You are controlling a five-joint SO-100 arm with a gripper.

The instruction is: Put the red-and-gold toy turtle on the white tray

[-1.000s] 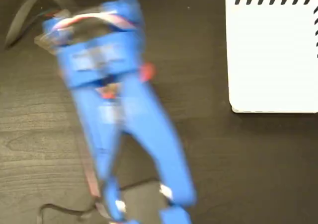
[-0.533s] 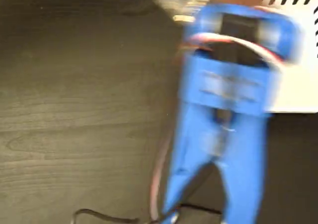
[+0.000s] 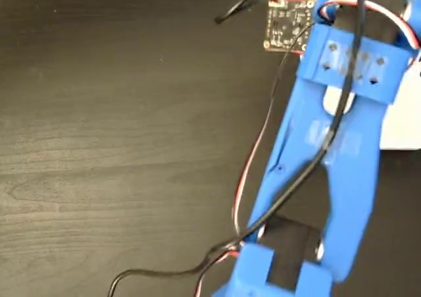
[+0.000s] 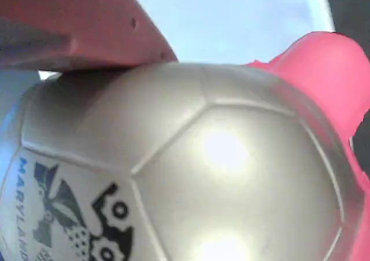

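Swung right over the white tray (image 3: 401, 129); only wrist view shows end effector (image 4: 173, 128) grasping the red-and-gold toy turtle (image 4: 191, 174).

In the fixed view, at the right edge of the table (image 3: 99, 145): the tray (image 3: 402, 129), mostly hidden under the arm (image 3: 342, 145). Across it from the near edge up toward the far right corner: this arm, above the table. Just left of the arm's upper end, near the far edge: a small circuit board (image 3: 286, 24). Along the arm's left side down to the near edge: cables (image 3: 253, 152).

In the wrist view, in front of the tray (image 4: 231, 18): the toy turtle (image 4: 219, 174), with a finger (image 4: 75, 24) against its upper left.
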